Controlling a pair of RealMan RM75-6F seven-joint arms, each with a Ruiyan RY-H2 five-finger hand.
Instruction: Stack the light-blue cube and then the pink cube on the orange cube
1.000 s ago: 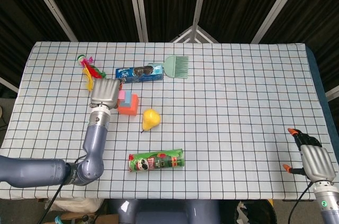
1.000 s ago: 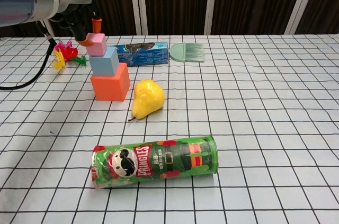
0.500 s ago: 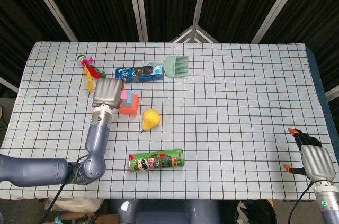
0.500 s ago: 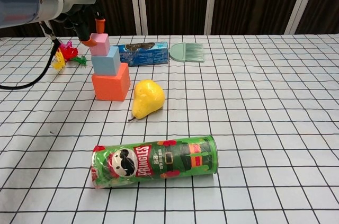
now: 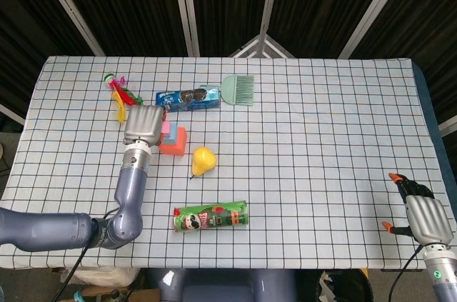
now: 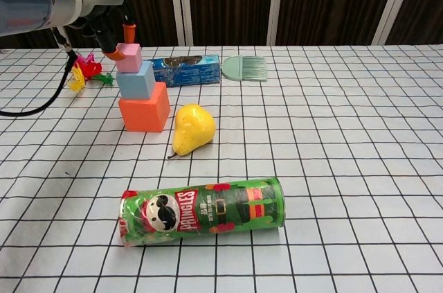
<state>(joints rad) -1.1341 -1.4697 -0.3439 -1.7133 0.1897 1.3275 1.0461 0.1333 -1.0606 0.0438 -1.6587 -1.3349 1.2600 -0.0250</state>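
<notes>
3 cubes: stacked in the left part of the chest view, orange at the bottom, light-blue in the middle, pink on top.
Orange cube (image 6: 144, 115): sits on the checked tablecloth (image 6: 332, 140), just left of the pear.
Light-blue cube (image 6: 136, 80): rests on the orange cube, set slightly toward its left side.
Pink cube (image 6: 129, 57): lies on the light-blue cube, at its left edge, smaller than the 2 below.
Left hand (image 5: 143, 125): in the head view it covers the left part of the stack; in the chest view its orange-tipped fingertips (image 6: 128, 30) touch the pink cube's top and left side, pinching it.
Right hand (image 5: 425, 218): lower right corner of the head view, at the table's edge, well apart from the stack; fingers spread apart, nothing visible in them.
Pear (image 6: 191, 129): yellow, just right of the orange cube, near the frame centre.
Pringles can (image 6: 202, 210): green, lying on its side in the lower middle of the chest view.
Blue snack pack (image 6: 187, 70): behind the stack, toward the upper middle.
Green brush (image 6: 245, 68): just right of the blue snack pack.
Feathered toy (image 6: 83, 71): red and yellow, at the far left behind the stack.
</notes>
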